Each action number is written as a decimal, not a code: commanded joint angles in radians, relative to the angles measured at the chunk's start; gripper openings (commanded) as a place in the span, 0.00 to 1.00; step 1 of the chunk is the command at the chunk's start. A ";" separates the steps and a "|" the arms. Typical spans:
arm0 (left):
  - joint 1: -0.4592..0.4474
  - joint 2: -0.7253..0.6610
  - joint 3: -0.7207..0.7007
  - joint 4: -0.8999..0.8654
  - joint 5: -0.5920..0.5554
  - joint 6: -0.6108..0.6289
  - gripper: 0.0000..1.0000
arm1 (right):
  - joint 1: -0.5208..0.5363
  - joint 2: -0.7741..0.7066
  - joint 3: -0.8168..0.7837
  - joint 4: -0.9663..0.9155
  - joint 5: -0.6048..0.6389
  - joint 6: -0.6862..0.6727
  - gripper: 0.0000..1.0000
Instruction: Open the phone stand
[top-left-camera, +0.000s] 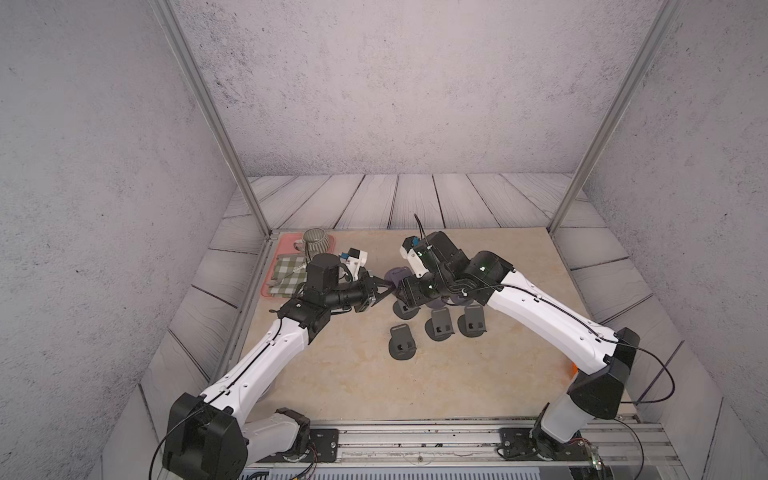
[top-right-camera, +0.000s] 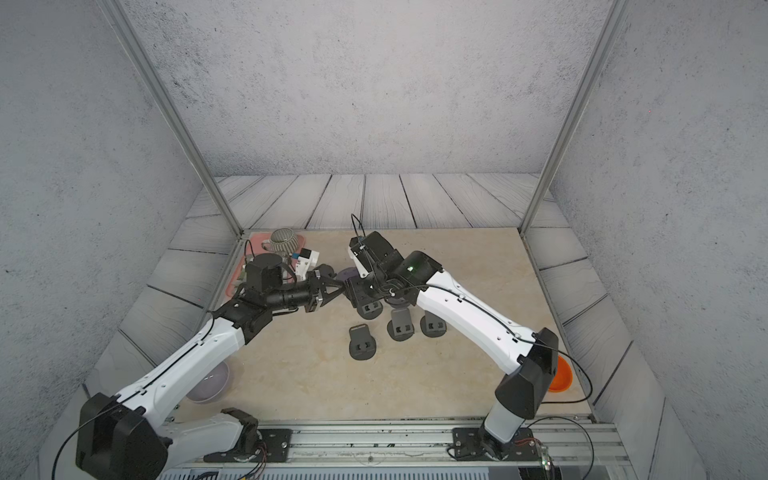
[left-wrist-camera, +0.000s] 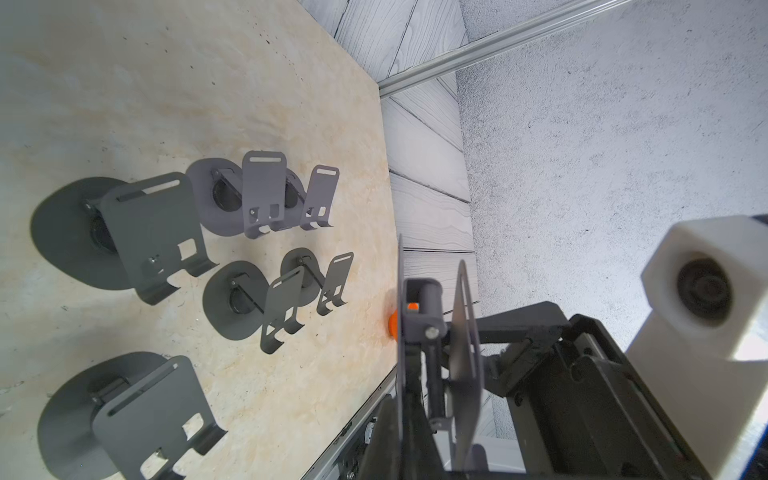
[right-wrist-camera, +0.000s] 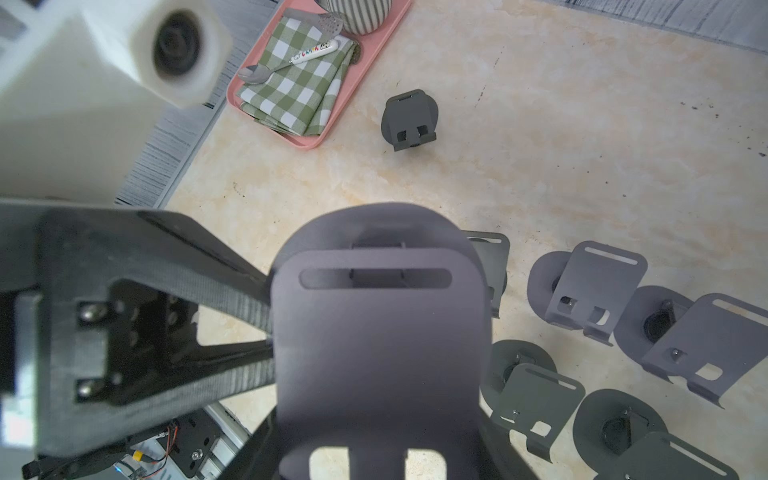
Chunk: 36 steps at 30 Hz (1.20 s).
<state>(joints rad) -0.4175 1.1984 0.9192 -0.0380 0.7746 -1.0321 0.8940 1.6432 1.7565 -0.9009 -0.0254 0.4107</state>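
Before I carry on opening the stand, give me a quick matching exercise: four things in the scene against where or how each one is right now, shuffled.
Things
1. left gripper
2. spoon
3. striped mug
4. orange bowl

Place or state
A. stands on the pink tray
B. at the table's near right edge, partly hidden by the right arm
C. shut on the side edge of the raised lilac phone stand
D. lies on the checked cloth

Pairs: 1-C, 2-D, 3-A, 4-B.
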 joint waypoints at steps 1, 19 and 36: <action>-0.013 0.003 0.021 -0.125 -0.002 0.122 0.00 | 0.020 -0.051 -0.005 0.048 -0.038 -0.009 0.50; -0.014 -0.088 0.034 -0.523 -0.202 0.532 0.00 | 0.020 -0.017 -0.024 -0.032 -0.178 -0.028 0.50; -0.026 -0.148 0.041 -0.636 -0.354 0.626 0.00 | 0.020 0.092 0.143 -0.196 -0.229 -0.114 0.52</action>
<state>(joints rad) -0.4458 1.0454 0.9604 -0.5587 0.5163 -0.4488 0.9161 1.7477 1.8511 -1.0527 -0.2535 0.3279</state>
